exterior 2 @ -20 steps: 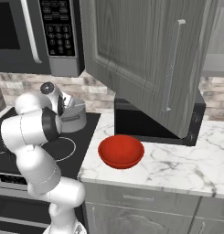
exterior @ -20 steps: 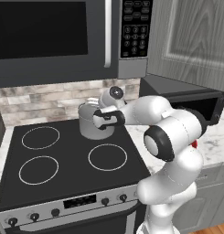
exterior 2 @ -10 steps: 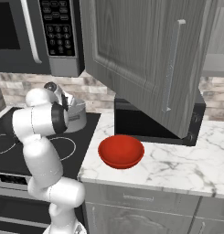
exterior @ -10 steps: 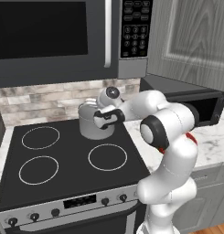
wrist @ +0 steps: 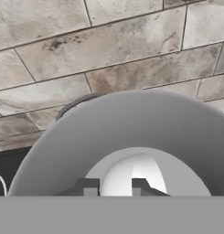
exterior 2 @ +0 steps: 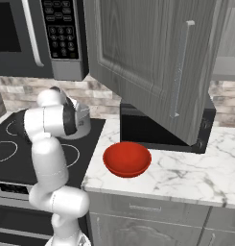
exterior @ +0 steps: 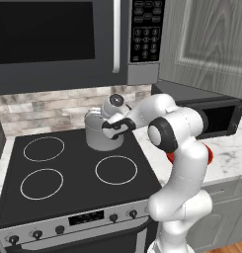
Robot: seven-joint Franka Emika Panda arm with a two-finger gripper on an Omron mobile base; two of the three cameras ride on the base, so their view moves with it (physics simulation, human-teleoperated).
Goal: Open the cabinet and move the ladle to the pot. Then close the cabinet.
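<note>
With the tool [wrist: 114, 186] pinched narrow on the ladle [wrist: 129, 176] over the pot [exterior: 100, 131], release only once its bowl sits inside the rim.

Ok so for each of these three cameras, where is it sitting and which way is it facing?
Left base view: behind the arm's left, facing the stove; arm reaches the pot.
Right base view: behind its right, facing the red bowl and open cabinet; arm at left.
Hand view: on the hand, looking into the pot; fingertips low.
Both base views share pot and microwave.
</note>
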